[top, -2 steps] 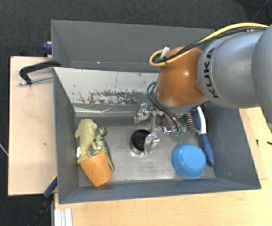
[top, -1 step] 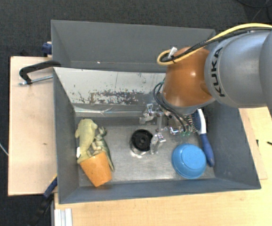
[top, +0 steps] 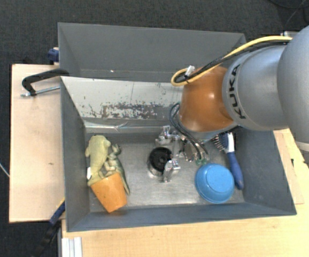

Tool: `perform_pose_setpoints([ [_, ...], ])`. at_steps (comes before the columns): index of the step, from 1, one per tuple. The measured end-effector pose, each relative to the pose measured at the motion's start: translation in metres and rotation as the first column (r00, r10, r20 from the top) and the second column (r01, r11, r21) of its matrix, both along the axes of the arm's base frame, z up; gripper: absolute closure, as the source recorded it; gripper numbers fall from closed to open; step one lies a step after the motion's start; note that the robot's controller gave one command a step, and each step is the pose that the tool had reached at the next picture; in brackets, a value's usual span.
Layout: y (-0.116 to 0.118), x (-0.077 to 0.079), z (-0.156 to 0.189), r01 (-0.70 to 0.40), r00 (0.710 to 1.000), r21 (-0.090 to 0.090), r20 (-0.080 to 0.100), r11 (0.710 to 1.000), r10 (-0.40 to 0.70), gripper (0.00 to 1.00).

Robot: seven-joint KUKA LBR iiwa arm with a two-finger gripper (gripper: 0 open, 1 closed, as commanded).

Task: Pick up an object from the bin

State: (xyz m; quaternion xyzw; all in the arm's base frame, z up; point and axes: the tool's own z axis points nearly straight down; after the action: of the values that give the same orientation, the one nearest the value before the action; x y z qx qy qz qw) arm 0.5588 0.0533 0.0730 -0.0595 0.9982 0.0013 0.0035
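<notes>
Grey sheet metal forms the bin [top: 144, 50], with sloped, smooth walls. The far wall is scuffed and speckled just above the flat floor. The arm [top: 275, 84], a thick matt silver tube, comes in from the right and ends in a glossy orange cover [top: 205, 103]. A yellow cable [top: 240, 50] loops over it.

The gripper [top: 167, 154] is low over the middle of the floor. Its thin metal fingers [top: 169, 172] are spread, one on the far side and one on the near side of a small black round thing [top: 157, 158]. This disc, shiny and dark with a paler ring, lies at the bin's centre, between the fingers and a little to their left. Whether either finger touches it cannot be told.

To the right, near the front wall, sits a round blue bowl [top: 214, 183] of smooth plastic. Just beside it a blue-handled brush [top: 234, 167] lies along the right wall, its pale head partly under the wrist. On the left a soft, knobbly green-yellow toy [top: 100, 153] lies lengthwise, with its near end against a tilted orange cup [top: 110, 194] in the front-left corner.

Bare floor shows left of the disc, between it and the toy, and in front of it up to the front wall. On the right, the bowl and brush are close to the gripper.
</notes>
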Motion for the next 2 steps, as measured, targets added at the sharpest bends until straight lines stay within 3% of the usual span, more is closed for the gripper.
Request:
perform_pose_setpoints([
  [1, 0.0007, 0.0015, 0.0020, 0.000, 1.000, -0.001, -0.002, 1.000, 0.000, 0.00],
  [2, 0.0009, 0.0034, 0.0037, 0.000, 1.000, -0.001, 0.004, 1.000, 0.000, 1.00],
])
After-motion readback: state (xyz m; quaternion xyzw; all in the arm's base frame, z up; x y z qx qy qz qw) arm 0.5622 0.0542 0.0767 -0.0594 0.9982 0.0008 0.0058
